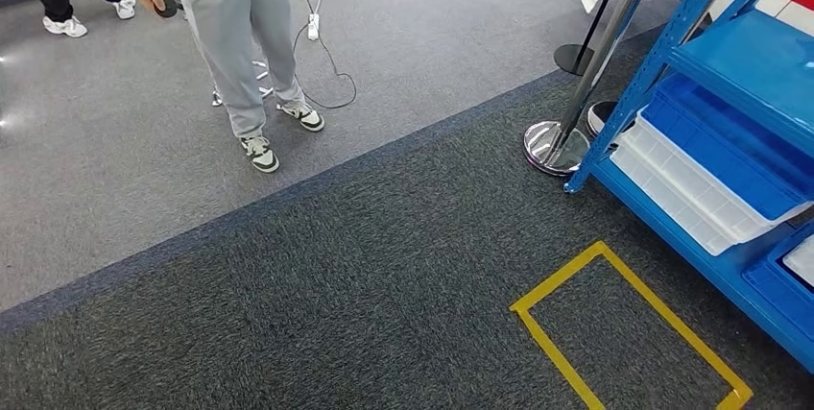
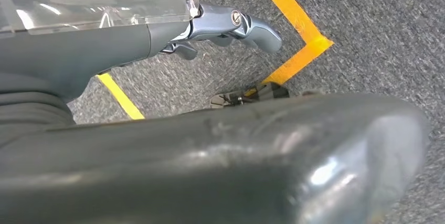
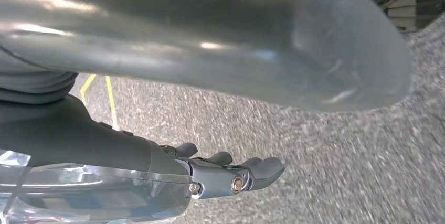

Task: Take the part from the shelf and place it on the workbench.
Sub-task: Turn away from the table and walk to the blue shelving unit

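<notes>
- Blue shelf [image 1: 739, 64] stands at 3 o'clock, holding blue and white bins [image 1: 710, 165]; the part cannot be made out.
- Left hand [image 2: 225, 30] hangs empty, fingers apart.
- Right hand [image 3: 231, 174] hangs empty, fingers apart.

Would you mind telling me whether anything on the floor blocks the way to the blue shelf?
Nothing visible does. The carpet before the shelf bears only flat yellow tape; the stanchion stands off its far corner, and the person is well aside.

A person [image 1: 245, 36] stood on the grey carpet [image 1: 403, 16], a chrome stanchion [image 1: 560, 141] nearby, yellow tape [image 1: 629, 333] marking the dark floor.
</notes>
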